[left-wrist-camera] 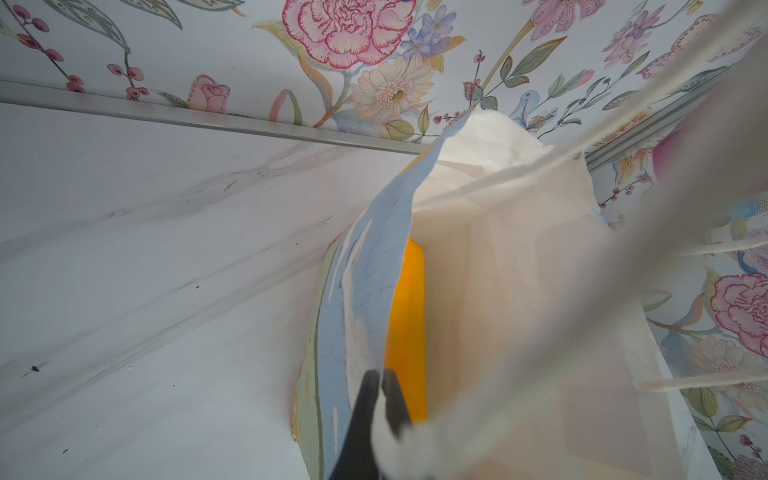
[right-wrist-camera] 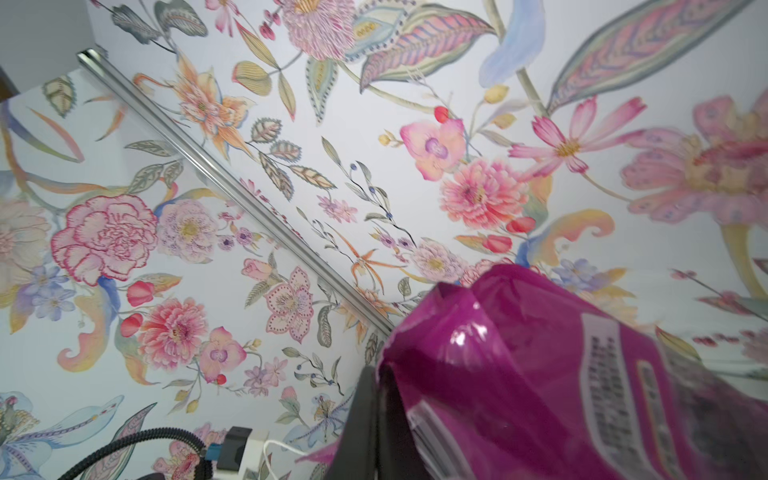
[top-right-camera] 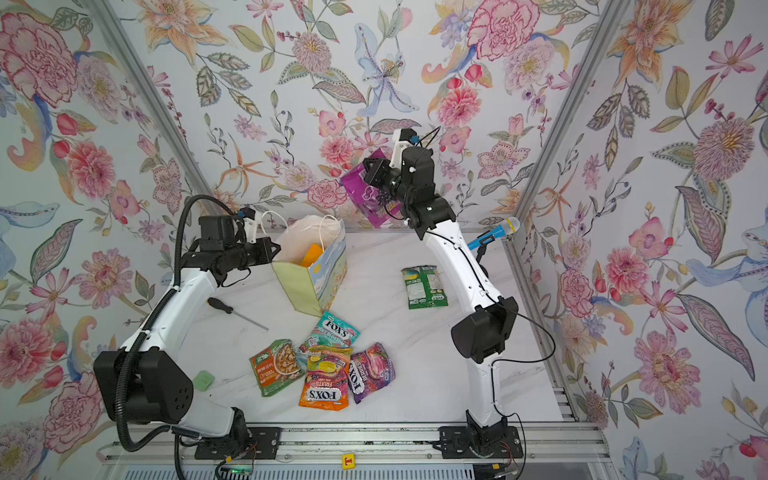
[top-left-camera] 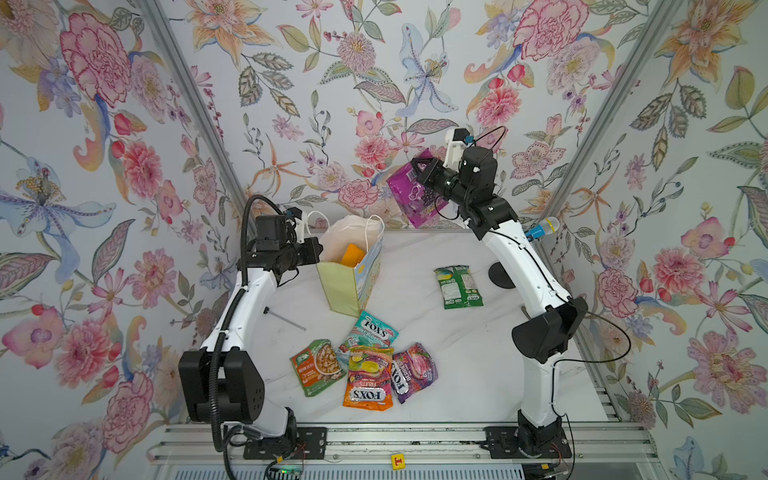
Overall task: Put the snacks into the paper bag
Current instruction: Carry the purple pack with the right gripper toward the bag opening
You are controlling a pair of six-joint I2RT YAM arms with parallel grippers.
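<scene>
Five packets lie on the table (top-left-camera: 465, 365) in both top views: green packet (top-left-camera: 459, 286) at right; teal packet (top-left-camera: 372, 329), nut pouch (top-left-camera: 318, 365), orange packet (top-left-camera: 369, 378) and purple FOX'S packet (top-left-camera: 415, 370) clustered near. The paper bag (top-left-camera: 347, 286) stands far left, a yellow packet (top-left-camera: 353, 254) inside.

Left wrist view: left gripper (left-wrist-camera: 380, 388) jaws pinch the bag's wall.

Right wrist view: right gripper (right-wrist-camera: 376, 399) jaws clamp the magenta packet (right-wrist-camera: 540, 374), raised clear of the table.

Left arm (top-left-camera: 245, 307), right arm (top-left-camera: 528, 266): white shells, black joints; white camera mounts (top-left-camera: 453, 151) behind black fingers (right-wrist-camera: 365, 419); ribbed black hose (top-left-camera: 215, 374) on left.
</scene>
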